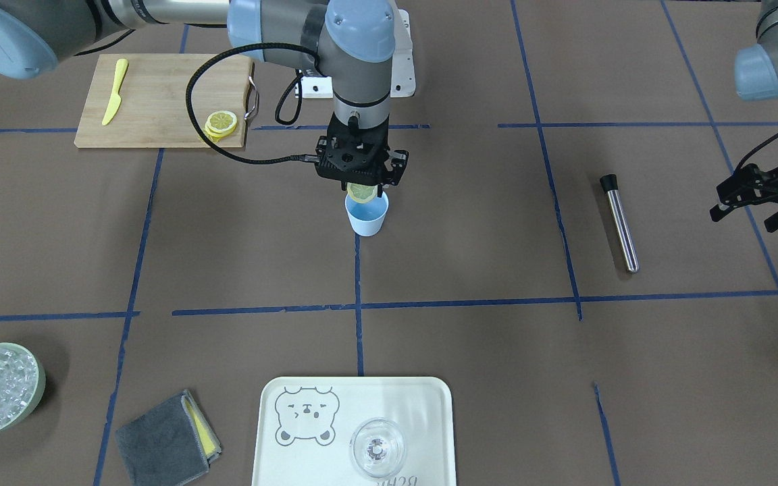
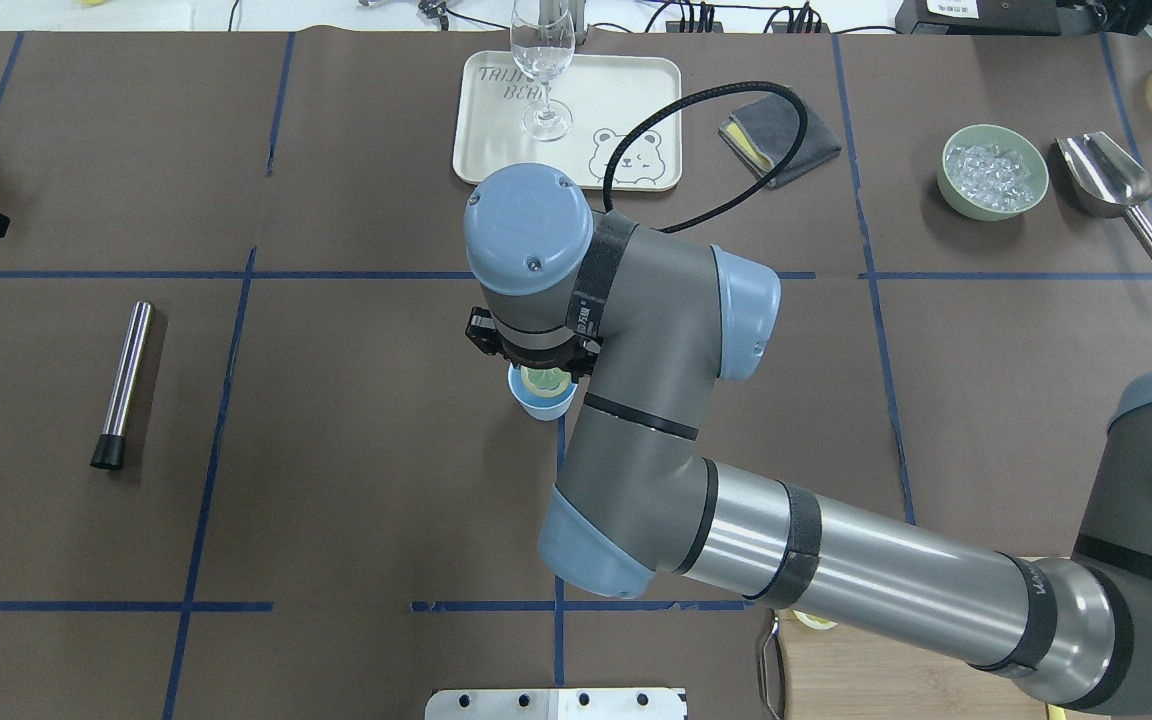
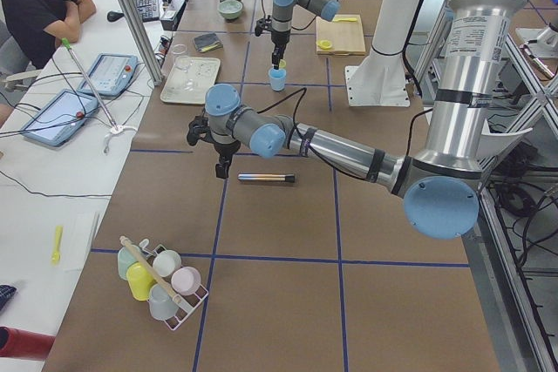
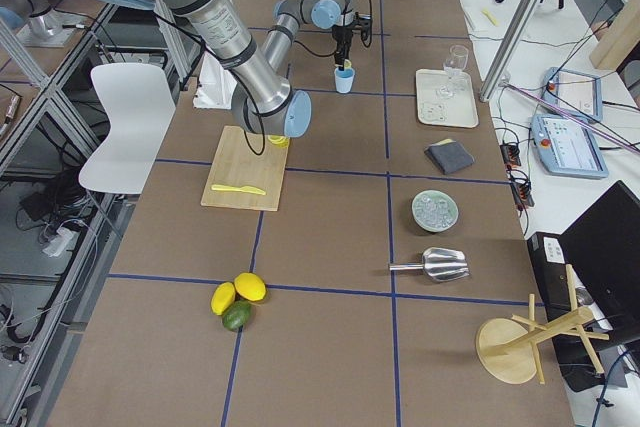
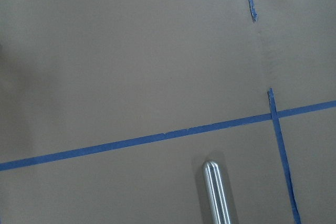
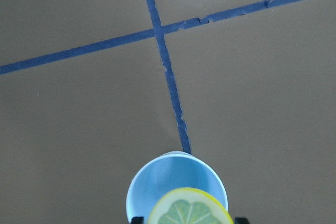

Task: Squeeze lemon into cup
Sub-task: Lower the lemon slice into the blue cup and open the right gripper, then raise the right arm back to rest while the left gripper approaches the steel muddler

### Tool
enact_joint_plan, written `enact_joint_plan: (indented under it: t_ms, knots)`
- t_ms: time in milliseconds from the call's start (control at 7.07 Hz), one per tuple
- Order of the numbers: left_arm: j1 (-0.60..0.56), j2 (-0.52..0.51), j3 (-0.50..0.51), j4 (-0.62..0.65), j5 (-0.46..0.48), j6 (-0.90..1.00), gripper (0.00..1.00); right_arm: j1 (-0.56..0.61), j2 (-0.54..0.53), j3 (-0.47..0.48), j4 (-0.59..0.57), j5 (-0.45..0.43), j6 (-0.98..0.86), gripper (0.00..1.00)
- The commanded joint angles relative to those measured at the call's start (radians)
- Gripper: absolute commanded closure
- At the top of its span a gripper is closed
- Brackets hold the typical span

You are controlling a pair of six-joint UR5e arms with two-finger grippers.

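Nearest the operators' edge, one cream plastic tray with a bear print [image 1: 429, 405] is carrying one clear stemmed glass [image 1: 377, 447]. One folded grey cloth [image 1: 163, 447] and one pale-green bowl of ice [image 1: 39, 378] are lying off to the side.

Farther in, one steel rod with a black cap [image 1: 620, 226] is lying well apart from the one small light-blue tapered plastic cup [image 1: 367, 221]. Over that cup's mouth the right gripper [image 1: 362, 183] is pinching one thin round yellow lemon slice [image 1: 360, 194] by its opposite edges, its jaws closed onto it. Whether the slice is touching the rim I cannot tell. It is likely light, soft, wet and slippery, so pressing across the rind rather than the pulp seems safest.

The left gripper [image 1: 754, 202] is hanging spread and empty.

Farthest back, one bamboo cutting board [image 1: 159, 101] is bearing one yellow plastic knife [image 1: 114, 91] and a small stack of like slices [image 1: 220, 125], too overlapped to count.
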Motion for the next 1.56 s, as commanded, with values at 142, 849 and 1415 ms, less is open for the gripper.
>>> enact_joint_plan:
  t_ms: [142,849,1415]
  knots:
    - [0.000,0.001,0.006,0.000,0.000,0.005,0.00,-0.005,0.004,-0.014,0.015,-0.012,0.001,0.31]
    - [0.018,-0.001,0.012,0.007,-0.006,-0.016,0.00,0.042,-0.011,0.000,0.035,-0.002,-0.025,0.00]
    - [0.159,-0.024,-0.231,0.470,0.023,-0.101,0.00,0.291,-0.315,0.270,-0.014,0.176,-0.433,0.00]
